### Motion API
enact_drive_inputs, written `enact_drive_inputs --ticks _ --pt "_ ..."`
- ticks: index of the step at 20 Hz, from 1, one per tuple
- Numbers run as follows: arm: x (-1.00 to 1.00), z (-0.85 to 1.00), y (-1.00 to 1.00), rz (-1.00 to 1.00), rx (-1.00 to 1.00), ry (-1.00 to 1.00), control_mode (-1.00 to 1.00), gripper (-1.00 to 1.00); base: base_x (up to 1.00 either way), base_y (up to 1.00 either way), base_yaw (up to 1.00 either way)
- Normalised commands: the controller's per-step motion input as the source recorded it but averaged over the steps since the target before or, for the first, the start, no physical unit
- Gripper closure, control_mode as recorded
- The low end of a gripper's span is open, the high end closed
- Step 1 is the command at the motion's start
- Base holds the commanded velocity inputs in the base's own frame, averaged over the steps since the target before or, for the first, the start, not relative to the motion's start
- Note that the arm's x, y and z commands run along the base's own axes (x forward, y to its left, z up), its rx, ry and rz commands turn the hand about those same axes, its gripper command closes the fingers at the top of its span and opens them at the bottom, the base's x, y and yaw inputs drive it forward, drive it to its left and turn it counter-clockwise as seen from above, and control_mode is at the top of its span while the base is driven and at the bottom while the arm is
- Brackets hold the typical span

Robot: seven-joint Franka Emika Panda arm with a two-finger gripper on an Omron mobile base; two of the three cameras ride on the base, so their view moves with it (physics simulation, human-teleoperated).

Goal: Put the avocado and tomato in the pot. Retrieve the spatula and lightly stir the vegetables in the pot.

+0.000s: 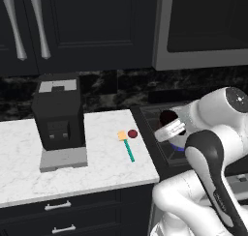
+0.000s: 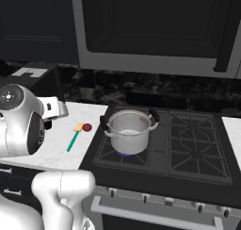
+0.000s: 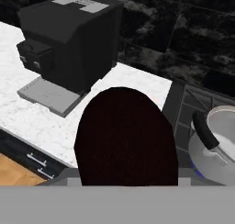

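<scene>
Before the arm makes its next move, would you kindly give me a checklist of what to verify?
1. Dark oval thing, probably the avocado, held in the gripper: ok.
2. Gripper above the pot: not ok, it is left of it.
3. Pot open on the stove: ok.
4. Tomato on the counter beside the spatula head: ok.
5. Spatula flat on the counter: ok.
</scene>
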Motion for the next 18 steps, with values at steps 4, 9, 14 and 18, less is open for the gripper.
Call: enact_drive_inputs --ticks 4,9,14,18 --pt "0.0 0.0 -0.86 0.0 0.26 -0.1 -1.0 1.0 0.0 0.0 0.0" --pt "0.0 0.0 -0.79 0.0 0.27 -0.11 -1.0 1.0 0.0 0.0 0.0" --pt "0.01 0.0 -0.6 0.0 0.19 -0.1 -1.0 1.0 0.0 0.0 0.0" --pt "0.23 0.0 -0.45 0.04 0.13 -0.09 -1.0 1.0 0.0 0.0 0.0"
